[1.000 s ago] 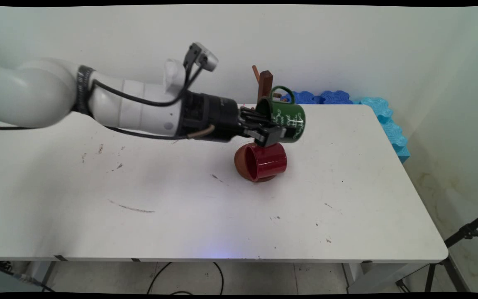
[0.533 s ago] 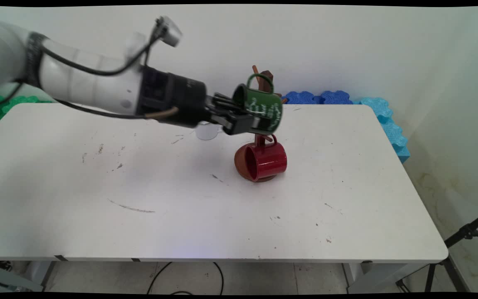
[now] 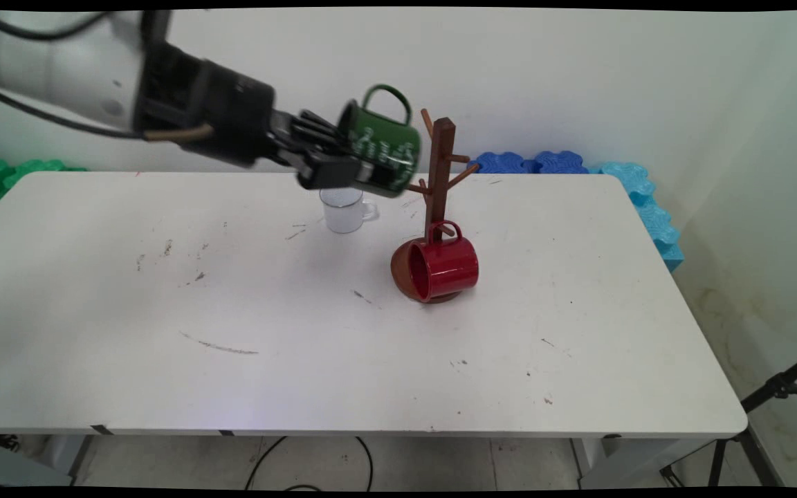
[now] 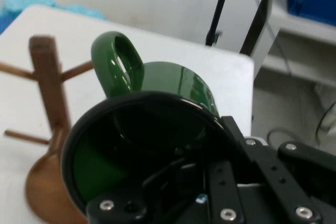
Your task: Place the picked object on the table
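Above the far middle of the bench (image 3: 578,346), held clear of the surface: a green enamel mug (image 3: 379,146) with white markings on its side, tipped on its side with the mouth to the left and the loop handle upward. Clamped at the rim by the pincer (image 3: 333,162), closed on the mug wall with one finger inside the mouth and the other outside. In the hand view, mug (image 4: 152,145) filling the middle, dark interior facing the camera, handle at the top, black linkage of the pincer (image 4: 210,182) across the lower right.

Just to the right of the mug, near but apart from it: a brown wooden mug tree (image 3: 439,180), upright, with short pegs slanting off its post and a round base on the bench. Seen in the hand view as a post (image 4: 50,82) with pegs at the left.

Hanging from a low peg of the tree by its handle: a red mug (image 3: 443,268), lying sideways with its mouth toward the left, body low against the base.

Below and slightly left of the green mug, standing on the bench: a small white mug (image 3: 344,211), upright, handle to the right.

Beyond the far edge of the bench, against the wall: blue foam mats (image 3: 637,200) at the right and green ones (image 3: 11,173) at the left.
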